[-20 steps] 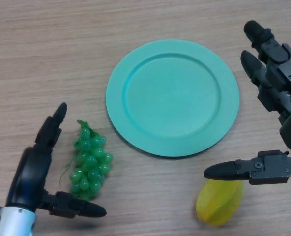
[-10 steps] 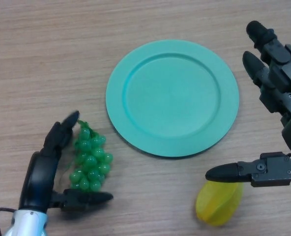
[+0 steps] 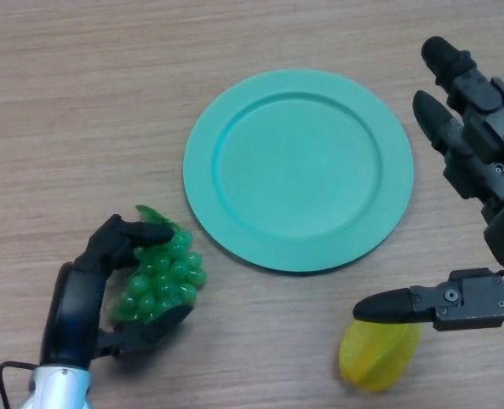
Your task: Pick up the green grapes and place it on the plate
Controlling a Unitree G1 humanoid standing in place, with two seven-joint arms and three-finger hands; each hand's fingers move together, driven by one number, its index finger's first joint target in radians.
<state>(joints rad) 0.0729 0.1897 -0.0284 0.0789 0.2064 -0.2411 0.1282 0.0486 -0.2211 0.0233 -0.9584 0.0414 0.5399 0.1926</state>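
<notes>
The green grapes [image 3: 161, 277] lie on the wooden table at the lower left, just left of the teal plate [image 3: 299, 169]. My left hand [image 3: 80, 294] comes in from the bottom left and its fingers and thumb are curled round the bunch, fingers over the top, thumb under the near end. The plate is bare. My right hand [image 3: 478, 162] is open at the right edge, beside the plate's right rim, with its thumb [image 3: 405, 305] stretched out to the left.
A yellow fruit [image 3: 378, 354] lies on the table at the lower right, partly under my right thumb. The wooden table [image 3: 90, 102] stretches across the view.
My left hand has closed round the grapes: the fingers curled over the top and the thumb came in under the bunch, which shifted slightly right. The right hand has barely moved.
</notes>
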